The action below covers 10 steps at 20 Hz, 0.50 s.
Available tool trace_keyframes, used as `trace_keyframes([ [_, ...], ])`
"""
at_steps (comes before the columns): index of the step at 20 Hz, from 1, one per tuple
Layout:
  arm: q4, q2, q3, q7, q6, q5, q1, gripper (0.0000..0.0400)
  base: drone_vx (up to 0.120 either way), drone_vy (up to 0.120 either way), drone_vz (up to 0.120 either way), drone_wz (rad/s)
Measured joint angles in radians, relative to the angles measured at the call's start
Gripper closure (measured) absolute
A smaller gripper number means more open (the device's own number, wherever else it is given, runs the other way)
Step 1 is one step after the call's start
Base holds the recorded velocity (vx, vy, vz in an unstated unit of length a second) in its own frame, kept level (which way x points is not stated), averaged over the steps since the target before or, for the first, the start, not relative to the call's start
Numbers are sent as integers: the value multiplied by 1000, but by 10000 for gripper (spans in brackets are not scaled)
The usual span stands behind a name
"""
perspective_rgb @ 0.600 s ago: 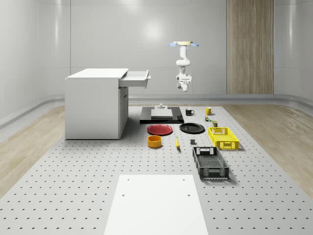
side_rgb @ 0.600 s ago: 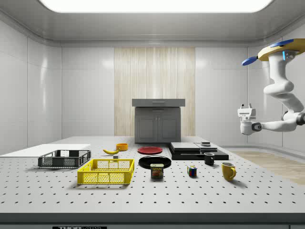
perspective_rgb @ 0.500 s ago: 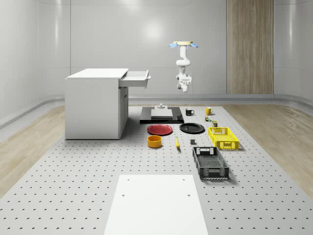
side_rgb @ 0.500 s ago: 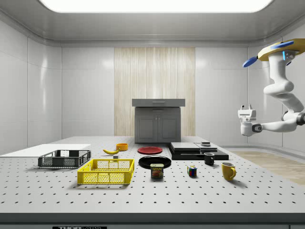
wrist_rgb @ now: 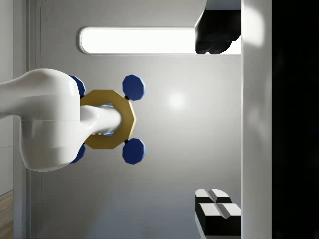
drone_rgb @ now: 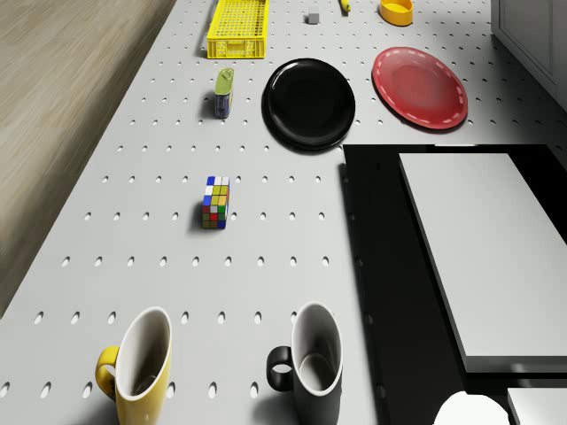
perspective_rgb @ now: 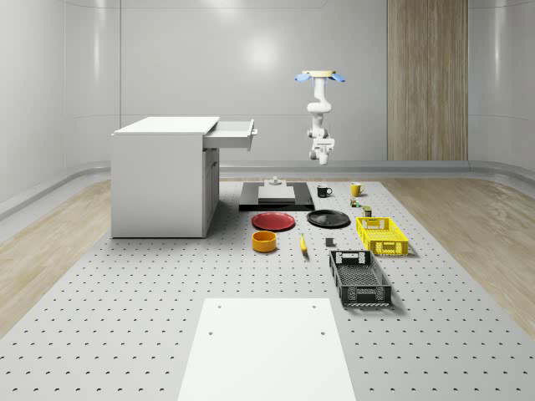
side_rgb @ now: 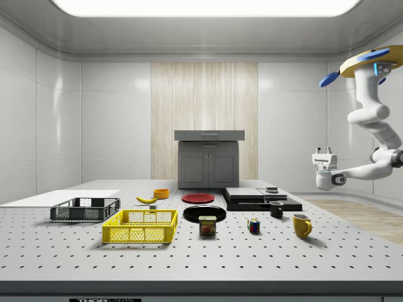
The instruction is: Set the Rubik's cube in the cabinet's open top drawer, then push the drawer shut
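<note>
Side view: drone [side_rgb: 373, 61] hovers at table's far end, gripper [side_rgb: 323, 151] upturned (jaws spread, empty), Rubik's cube [side_rgb: 254, 226] at its 7 o'clock, ungrasped.

Drone [side_rgb: 371, 61] hovers; tool [side_rgb: 322, 151] points upward, fingers [wrist_rgb: 217, 210] apart.

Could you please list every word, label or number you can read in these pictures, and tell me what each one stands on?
"SPAM": on the label of the small rectangular tin can standing on the perforated grey table, beside the yellow mesh crate.
White lettering on the dark strip along the table's front edge in the side view: too small to read.
No other text on any other thing.
</note>
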Motion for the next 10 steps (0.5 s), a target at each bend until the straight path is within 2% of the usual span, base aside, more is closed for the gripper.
trace_keyframes([
  [4, 37, 14, 1, 0, -20, 0, -1, 0, 120, 120, 0, 0],
  [10, 57, 21, 1, -1, -29, 1, -2, 0, 120, 120, 0, 0],
])
